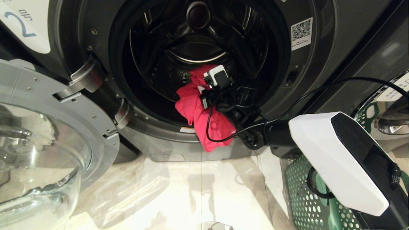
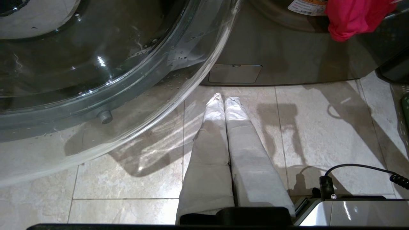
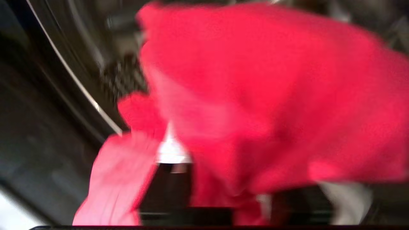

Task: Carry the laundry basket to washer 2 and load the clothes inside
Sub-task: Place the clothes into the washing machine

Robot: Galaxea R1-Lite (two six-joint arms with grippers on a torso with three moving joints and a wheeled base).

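Washer 2 (image 1: 96,19), marked by a white label with a blue "2" at the far left, is seen close up from the head view with its round glass door (image 1: 41,143) swung fully open toward the robot's left. Below that door, in the left wrist view, the left gripper (image 2: 223,99) is parked over the tiled floor (image 2: 134,179) with its white fingers pressed together and nothing between them. In the middle of the head view, the dark drum (image 1: 191,57) is exposed, and a pink-red garment (image 1: 198,111) is draped over the lower lip of the opening, partly inside the drum and partly hanging down outside. The right gripper (image 1: 209,84) is reached into the opening against the upper part of this garment; whether the cloth is pinched or let go cannot be told, since the right wrist view is filled with blurred pink-red fabric. At the right, the green laundry basket (image 1: 303,198) is set on the floor just beside the washer, its contents hidden by the right arm. The carrying is judged done; loading is judged under way, with this garment not yet fully inside.
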